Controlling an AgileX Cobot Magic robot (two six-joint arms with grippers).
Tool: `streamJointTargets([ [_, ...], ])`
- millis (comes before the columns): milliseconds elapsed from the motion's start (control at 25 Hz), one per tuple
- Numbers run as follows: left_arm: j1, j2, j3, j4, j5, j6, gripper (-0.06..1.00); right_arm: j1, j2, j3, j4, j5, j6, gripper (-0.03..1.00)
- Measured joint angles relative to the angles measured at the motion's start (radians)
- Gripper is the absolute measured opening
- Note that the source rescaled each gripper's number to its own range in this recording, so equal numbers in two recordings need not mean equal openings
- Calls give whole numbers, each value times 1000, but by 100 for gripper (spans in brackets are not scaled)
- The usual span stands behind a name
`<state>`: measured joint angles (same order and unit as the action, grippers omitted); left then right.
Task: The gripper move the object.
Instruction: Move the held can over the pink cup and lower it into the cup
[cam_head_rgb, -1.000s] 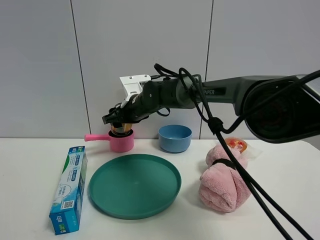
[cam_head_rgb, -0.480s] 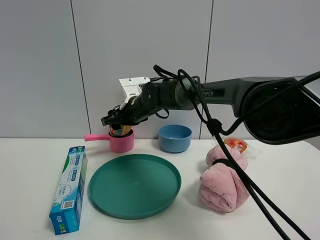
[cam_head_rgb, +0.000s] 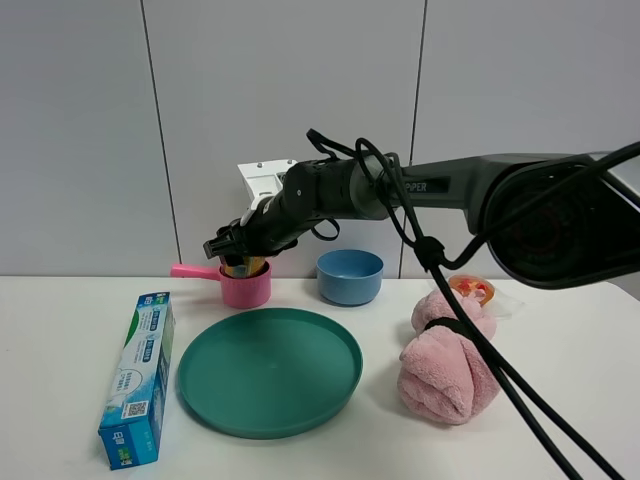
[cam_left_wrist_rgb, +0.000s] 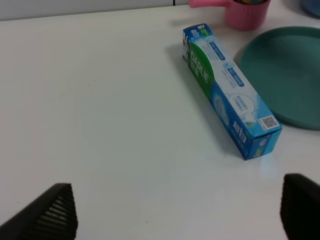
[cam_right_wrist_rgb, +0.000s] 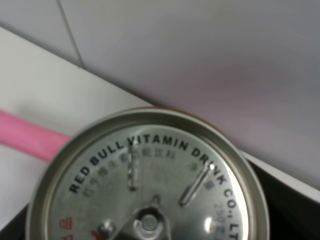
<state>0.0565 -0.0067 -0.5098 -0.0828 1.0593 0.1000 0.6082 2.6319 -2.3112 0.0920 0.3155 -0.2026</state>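
The gold-yellow can (cam_head_rgb: 244, 267) sits low inside the pink saucepan (cam_head_rgb: 247, 289) at the back of the table, only its upper part showing. My right gripper (cam_head_rgb: 238, 250), a black claw on a thick black arm with a white box part, reaches across from the right and is shut on the can from above. The right wrist view is filled by the can's silver top (cam_right_wrist_rgb: 150, 190), with the saucepan's pink handle (cam_right_wrist_rgb: 25, 137) beside it. My left gripper (cam_left_wrist_rgb: 175, 215) is open and empty, its black fingertips (cam_left_wrist_rgb: 55, 212) wide apart over bare table.
A blue-green toothpaste box (cam_head_rgb: 140, 378) lies at the left, also in the left wrist view (cam_left_wrist_rgb: 227, 97). A green plate (cam_head_rgb: 270, 370) is in the middle. A blue bowl (cam_head_rgb: 350, 276) stands behind it. A pink towel bundle (cam_head_rgb: 447, 365) and a small packet (cam_head_rgb: 473, 290) are at the right.
My right gripper has come down a little with the can, which now sits deeper in the pink saucepan. The left gripper's state before is not shown.
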Motion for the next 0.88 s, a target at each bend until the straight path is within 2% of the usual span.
streamJointTargets([
  [880,0,0,0,0,0,0,100,-8,0,0,0,18,0,0],
])
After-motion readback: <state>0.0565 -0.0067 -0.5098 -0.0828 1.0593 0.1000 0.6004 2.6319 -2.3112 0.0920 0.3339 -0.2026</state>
